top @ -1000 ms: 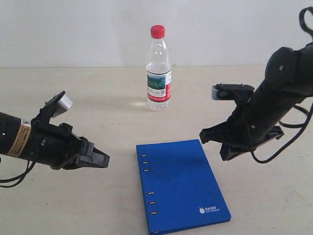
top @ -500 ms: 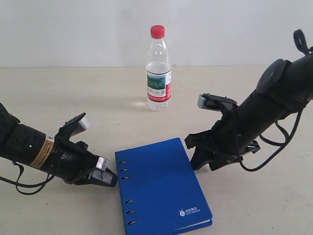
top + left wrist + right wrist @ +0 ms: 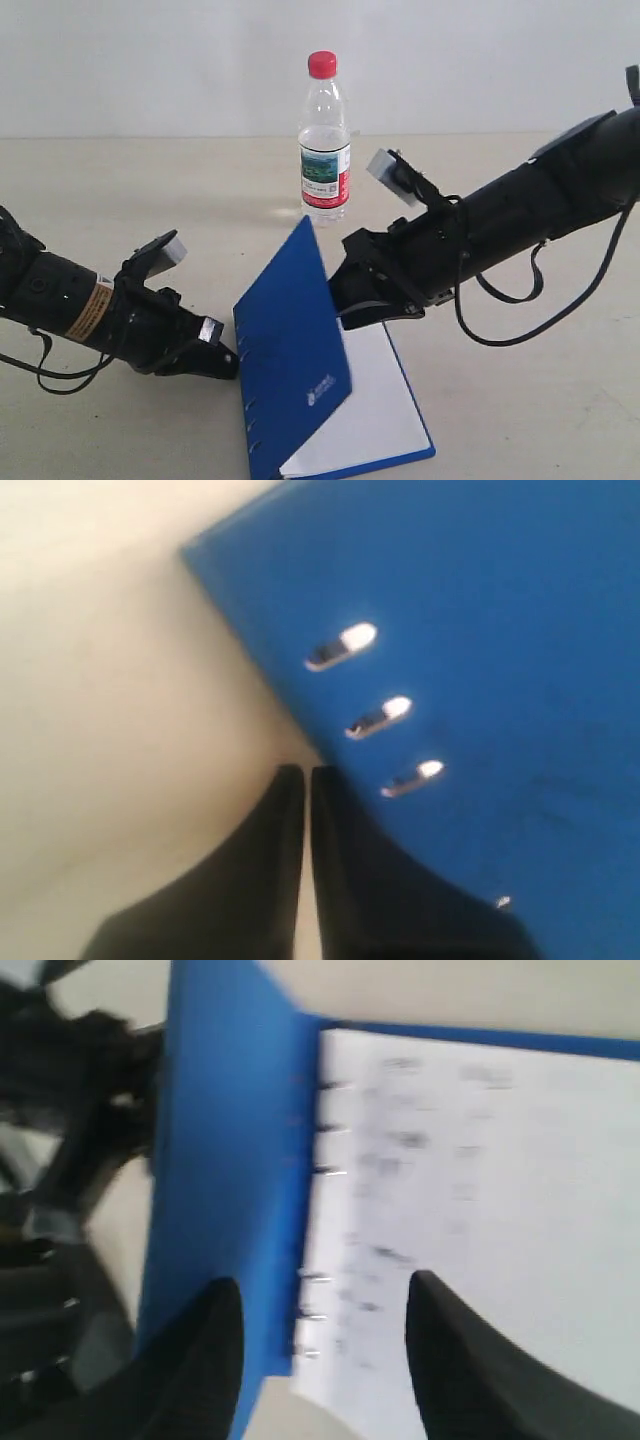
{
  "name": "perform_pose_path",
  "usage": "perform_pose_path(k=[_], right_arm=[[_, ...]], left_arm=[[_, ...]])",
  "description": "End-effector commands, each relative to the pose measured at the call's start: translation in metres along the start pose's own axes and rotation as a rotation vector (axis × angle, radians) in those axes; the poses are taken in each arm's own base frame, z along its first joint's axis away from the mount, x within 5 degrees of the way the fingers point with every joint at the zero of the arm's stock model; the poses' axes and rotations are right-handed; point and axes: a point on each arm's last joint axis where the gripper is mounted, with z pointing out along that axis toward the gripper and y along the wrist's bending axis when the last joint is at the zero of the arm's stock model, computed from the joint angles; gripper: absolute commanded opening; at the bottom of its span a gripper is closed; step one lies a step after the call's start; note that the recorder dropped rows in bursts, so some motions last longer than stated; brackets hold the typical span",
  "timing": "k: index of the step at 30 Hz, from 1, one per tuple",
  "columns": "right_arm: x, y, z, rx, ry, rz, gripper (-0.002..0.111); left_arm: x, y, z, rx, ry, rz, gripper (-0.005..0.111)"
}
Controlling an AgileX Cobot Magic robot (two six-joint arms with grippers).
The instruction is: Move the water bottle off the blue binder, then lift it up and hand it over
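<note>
Bench (image 3: 110, 190): pale beige, matte. On it: one bottle (image 3: 325, 160), upright, toward the back edge; one binder (image 3: 290, 350), toward the front, well apart from the bottle, cover raised, white page exposed.

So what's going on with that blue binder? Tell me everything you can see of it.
The blue binder is a flat ring binder with a bright blue, plastic-looking cover, a small white logo and slots along the spine edge. It lies on the beige table with its front cover raised steeply, baring white pages. The shut left claw sits at its spine edge; the open right claw is behind the raised cover. The water bottle stands apart, beyond it.
</note>
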Motion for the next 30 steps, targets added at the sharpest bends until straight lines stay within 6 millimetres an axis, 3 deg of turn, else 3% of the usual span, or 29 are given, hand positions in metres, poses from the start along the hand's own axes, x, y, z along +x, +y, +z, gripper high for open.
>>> perform_pose_path(k=[1, 6, 9, 11, 15, 18, 21, 30], right_arm=[[-0.003, 0.017, -0.007, -0.083, -0.031, -0.044, 0.046], [-0.004, 0.014, -0.009, -0.048, -0.04, -0.038, 0.046], [-0.011, 0.02, -0.034, -0.042, -0.101, -0.053, 0.046], [-0.01, 0.022, -0.04, -0.009, -0.096, -0.046, 0.046], [-0.005, 0.024, -0.031, 0.023, -0.046, -0.062, 0.046], [0.008, 0.002, -0.017, 0.204, 0.027, 0.01, 0.047], [0.012, -0.016, -0.014, 0.306, 0.064, 0.073, 0.055], [0.016, -0.033, 0.003, 0.283, 0.094, 0.131, 0.058]], left_arm=[[0.0, 0.002, 0.004, -0.021, 0.008, 0.004, 0.005], [-0.002, 0.002, 0.004, -0.021, 0.005, 0.006, 0.005], [-0.001, 0.002, 0.004, -0.021, 0.009, 0.01, 0.005], [-0.001, 0.002, 0.004, -0.021, 0.009, 0.01, 0.005], [-0.001, 0.002, 0.004, -0.021, 0.009, 0.008, 0.005], [-0.001, 0.002, 0.004, -0.022, 0.011, 0.012, 0.005], [-0.001, 0.002, 0.004, -0.022, 0.011, 0.012, 0.005], [-0.001, 0.002, 0.004, -0.013, 0.013, 0.012, 0.005]])
